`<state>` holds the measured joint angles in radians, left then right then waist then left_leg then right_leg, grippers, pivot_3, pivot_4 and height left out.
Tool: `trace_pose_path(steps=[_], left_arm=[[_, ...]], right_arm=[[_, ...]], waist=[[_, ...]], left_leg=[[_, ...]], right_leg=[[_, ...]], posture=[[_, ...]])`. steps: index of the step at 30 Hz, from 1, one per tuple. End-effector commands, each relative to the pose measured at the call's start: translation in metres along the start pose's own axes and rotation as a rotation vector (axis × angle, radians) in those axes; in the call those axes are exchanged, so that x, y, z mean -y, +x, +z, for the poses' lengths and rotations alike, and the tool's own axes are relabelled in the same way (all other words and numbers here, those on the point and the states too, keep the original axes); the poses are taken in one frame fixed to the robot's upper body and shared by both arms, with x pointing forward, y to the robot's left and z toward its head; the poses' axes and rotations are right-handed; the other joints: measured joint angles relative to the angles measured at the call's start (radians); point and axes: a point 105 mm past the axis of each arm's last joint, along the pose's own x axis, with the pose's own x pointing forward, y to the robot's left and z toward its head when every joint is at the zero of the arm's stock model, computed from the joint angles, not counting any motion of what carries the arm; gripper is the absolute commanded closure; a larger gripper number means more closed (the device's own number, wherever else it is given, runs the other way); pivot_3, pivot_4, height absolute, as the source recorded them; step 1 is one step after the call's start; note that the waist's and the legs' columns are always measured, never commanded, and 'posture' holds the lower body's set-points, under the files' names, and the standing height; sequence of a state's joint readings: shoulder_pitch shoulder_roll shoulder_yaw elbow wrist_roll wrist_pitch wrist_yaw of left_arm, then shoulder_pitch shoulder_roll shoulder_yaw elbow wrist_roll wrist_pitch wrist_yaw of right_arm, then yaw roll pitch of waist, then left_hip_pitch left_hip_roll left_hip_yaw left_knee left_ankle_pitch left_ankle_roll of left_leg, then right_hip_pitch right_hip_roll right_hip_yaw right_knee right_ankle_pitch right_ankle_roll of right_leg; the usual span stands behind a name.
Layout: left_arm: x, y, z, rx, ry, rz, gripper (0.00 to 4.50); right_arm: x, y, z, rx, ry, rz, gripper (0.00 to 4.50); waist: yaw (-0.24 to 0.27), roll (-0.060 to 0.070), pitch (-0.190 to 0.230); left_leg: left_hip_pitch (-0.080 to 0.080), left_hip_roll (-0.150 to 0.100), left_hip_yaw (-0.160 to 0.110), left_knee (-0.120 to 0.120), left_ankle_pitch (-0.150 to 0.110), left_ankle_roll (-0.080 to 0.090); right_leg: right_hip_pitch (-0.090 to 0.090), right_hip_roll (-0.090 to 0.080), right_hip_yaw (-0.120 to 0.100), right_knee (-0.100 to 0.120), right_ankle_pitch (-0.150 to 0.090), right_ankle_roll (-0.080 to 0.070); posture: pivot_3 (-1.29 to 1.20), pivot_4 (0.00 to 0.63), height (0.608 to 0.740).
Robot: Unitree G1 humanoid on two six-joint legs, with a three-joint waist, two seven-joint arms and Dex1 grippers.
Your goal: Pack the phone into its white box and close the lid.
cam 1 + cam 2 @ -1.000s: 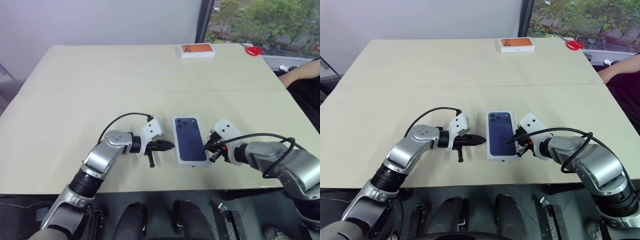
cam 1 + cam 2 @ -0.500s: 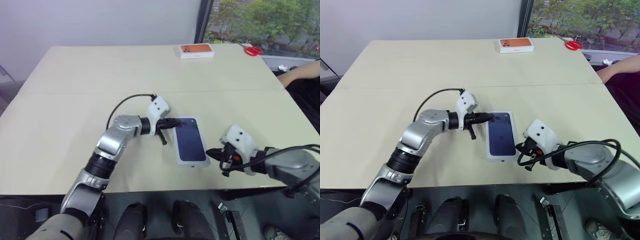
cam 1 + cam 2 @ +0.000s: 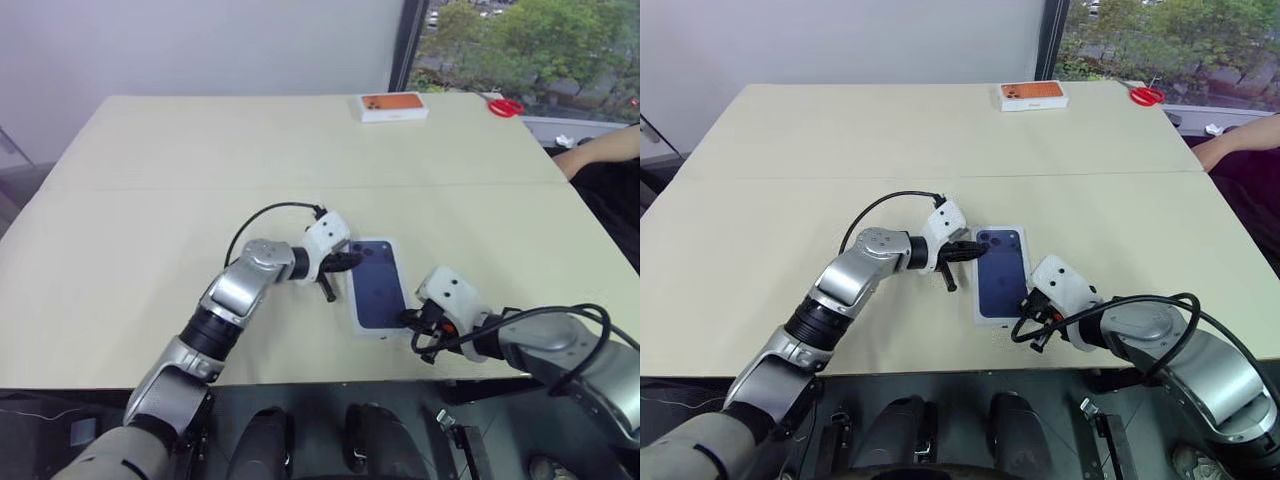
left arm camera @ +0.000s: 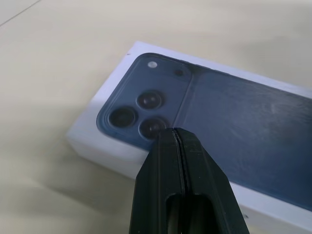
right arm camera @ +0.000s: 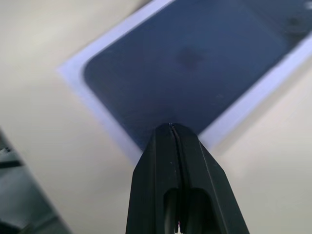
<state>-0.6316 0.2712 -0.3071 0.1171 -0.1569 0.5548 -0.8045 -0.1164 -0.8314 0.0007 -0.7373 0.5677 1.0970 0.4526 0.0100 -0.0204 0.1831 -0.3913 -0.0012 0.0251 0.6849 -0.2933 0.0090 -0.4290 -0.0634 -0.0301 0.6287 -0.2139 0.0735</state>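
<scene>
Right gripper: lower centre-right of the head views, fingers pressed together on nothing, tip at the near right corner of the lid. Lid: white rectangular cover seated over the white box, lower centre of the frame near the table's front edge; printed dark blue phone faces up, printed camera cluster at the far left corner; long axis runs near to far, leaning slightly to the left as it recedes. Phone and tray presumably enclosed beneath, neither visible. Handling, as judged: light, stiff cardboard, glossy and likely slippery on top; best pressed flat at opposite corners or pinched by its long side walls. Left gripper: just left of the lid's far left corner, fingers clenched empty, tip at the printed lenses. Table: pale beige. Orange-topped box and red scissors: far edge, upper right.
</scene>
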Motion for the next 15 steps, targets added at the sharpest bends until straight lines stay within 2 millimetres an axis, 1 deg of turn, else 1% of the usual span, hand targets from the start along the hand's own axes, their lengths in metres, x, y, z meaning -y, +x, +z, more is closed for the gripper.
trace_pose_path(steps=[1, 2, 4, 5, 6, 7, 9, 10, 12, 15], left_arm=[[-0.02, -0.034, 0.029, 0.17, 0.0, 0.072, 4.5], [-0.024, -0.041, 0.031, 0.188, -0.004, 0.087, 4.5], [-0.038, -0.067, 0.03, 0.217, -0.025, 0.141, 4.5], [-0.048, -0.089, 0.021, 0.21, -0.038, 0.192, 4.5], [-0.056, -0.105, 0.015, 0.201, -0.045, 0.227, 4.5], [-0.06, -0.124, 0.005, 0.176, -0.047, 0.267, 4.5], [-0.064, -0.144, -0.009, 0.135, -0.046, 0.306, 4.5], [-0.064, -0.15, -0.014, 0.12, -0.045, 0.314, 4.5], [-0.063, -0.17, -0.029, 0.078, -0.045, 0.349, 4.5], [-0.065, -0.19, -0.041, 0.046, -0.053, 0.412, 4.5]], right_arm=[[0.033, -0.015, 0.032, 0.194, -0.052, -0.191, 4.47], [0.038, -0.017, 0.036, 0.222, -0.059, -0.223, 4.47], [0.058, -0.023, 0.037, 0.257, -0.04, -0.308, 4.47], [0.068, -0.027, 0.033, 0.263, -0.013, -0.315, 4.47], [0.074, -0.029, 0.031, 0.27, 0.005, -0.316, 4.47], [0.079, -0.032, 0.029, 0.296, 0.045, -0.288, 4.47], [0.086, -0.035, 0.028, 0.33, 0.086, -0.266, 4.47], [0.088, -0.035, 0.027, 0.336, 0.093, -0.266, 4.47], [0.093, -0.034, 0.023, 0.331, 0.101, -0.252, 4.47], [0.096, -0.031, 0.019, 0.326, 0.105, -0.224, 4.47]], waist=[[0.001, 0.0, 0.0], [0.002, 0.0, 0.0], [0.002, 0.0, 0.0], [0.002, 0.0, 0.0], [-0.002, 0.0, 0.0], [-0.005, 0.0, 0.0], [-0.004, 0.001, 0.0], [-0.003, 0.001, 0.0], [0.002, 0.001, 0.0], [0.004, 0.0, 0.001]], left_leg=[[0.0, 0.0, 0.0, 0.0, 0.0, 0.0], [-0.001, 0.0, 0.0, 0.0, 0.0, 0.0], [-0.001, 0.0, 0.0, 0.0, 0.0, 0.0], [-0.001, 0.0, 0.0, 0.0, 0.0, 0.0], [-0.001, 0.0, 0.0, 0.0, 0.0, 0.0], [0.0, 0.0, 0.001, -0.001, 0.0, 0.0], [0.0, 0.0, 0.002, -0.001, 0.0, 0.0], [0.0, 0.0, 0.001, -0.001, 0.0, 0.0], [0.0, 0.0, 0.001, -0.001, 0.0, 0.0], [0.0, 0.0, 0.002, -0.001, 0.0, 0.0]], right_leg=[[0.0, 0.0, 0.0, 0.0, 0.0, 0.0], [-0.001, 0.0, 0.0, 0.0, 0.0, 0.0], [-0.001, 0.0, 0.0, 0.0, 0.0, 0.0], [-0.001, 0.0, 0.0, 0.0, 0.0, 0.0], [-0.001, 0.0, 0.0, 0.0, 0.0, 0.0], [-0.001, 0.0, 0.0, 0.0, 0.0, 0.0], [-0.001, 0.0, 0.0, 0.0, 0.0, 0.0], [-0.001, 0.0, 0.0, 0.0, 0.0, 0.0], [-0.001, 0.0, 0.0, 0.0, 0.0, 0.0], [0.0, -0.002, 0.0, -0.001, -0.001, -0.002]], posture=[[0.0, 0.15, 0.74], [0.0, 0.15, 0.74], [0.0, 0.15, 0.74], [0.0, 0.15, 0.74], [0.0, 0.15, 0.74], [0.0, 0.15, 0.74], [0.0, 0.15, 0.74], [0.0, 0.15, 0.74], [0.0, 0.15, 0.74], [0.0, 0.15, 0.74]])
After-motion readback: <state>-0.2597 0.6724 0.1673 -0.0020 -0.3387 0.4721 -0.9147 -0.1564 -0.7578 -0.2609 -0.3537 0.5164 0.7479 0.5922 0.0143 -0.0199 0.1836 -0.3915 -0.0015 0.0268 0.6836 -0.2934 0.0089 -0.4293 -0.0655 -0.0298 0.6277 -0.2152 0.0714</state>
